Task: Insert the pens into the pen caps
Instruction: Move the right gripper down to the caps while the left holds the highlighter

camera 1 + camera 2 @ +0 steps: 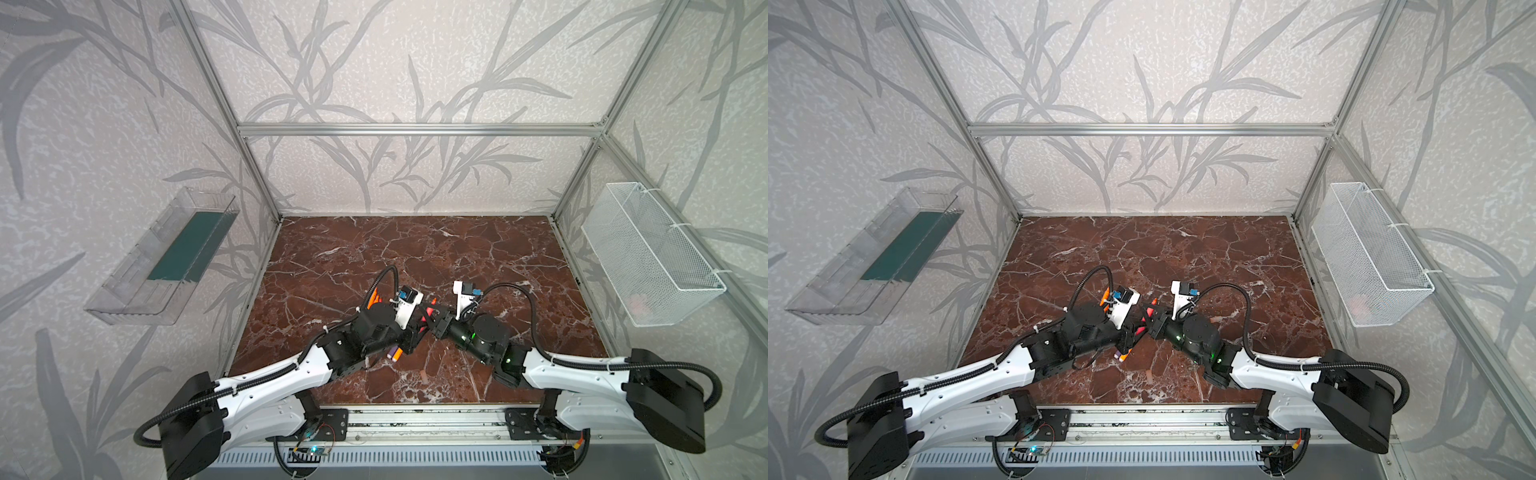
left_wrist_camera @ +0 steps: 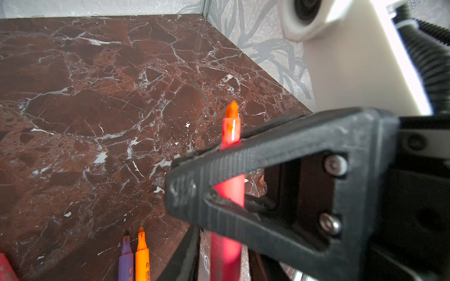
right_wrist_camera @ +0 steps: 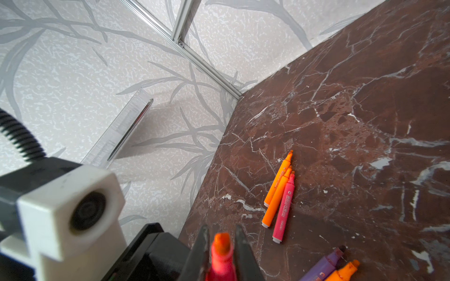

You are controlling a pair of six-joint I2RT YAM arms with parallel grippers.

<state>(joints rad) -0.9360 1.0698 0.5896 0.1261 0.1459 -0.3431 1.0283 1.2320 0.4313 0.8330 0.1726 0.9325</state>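
Note:
Over the middle of the marble table (image 1: 415, 249) my two grippers meet on one pink-red pen (image 1: 428, 313) with an orange tip. My right gripper (image 3: 222, 228) is shut on that pen (image 3: 220, 258), just below the tip. My left gripper (image 2: 222, 245) stands open round the pen's barrel (image 2: 226, 258), with marble showing on both sides of it. The right gripper's near finger (image 2: 243, 158) crosses in front of the pen. Two orange pens (image 3: 277, 192) and a pink one (image 3: 285, 209) lie together. A purple pen (image 2: 126, 260) and an orange pen (image 2: 142, 255) lie side by side. One pale pen cap (image 1: 424, 376) lies near the front.
A clear plastic tray (image 1: 166, 257) hangs on the left wall and a white mesh basket (image 1: 652, 253) on the right wall. The metal frame posts (image 1: 257, 178) stand at the table's corners. The right wrist camera housing (image 2: 306, 17) is close above my left gripper.

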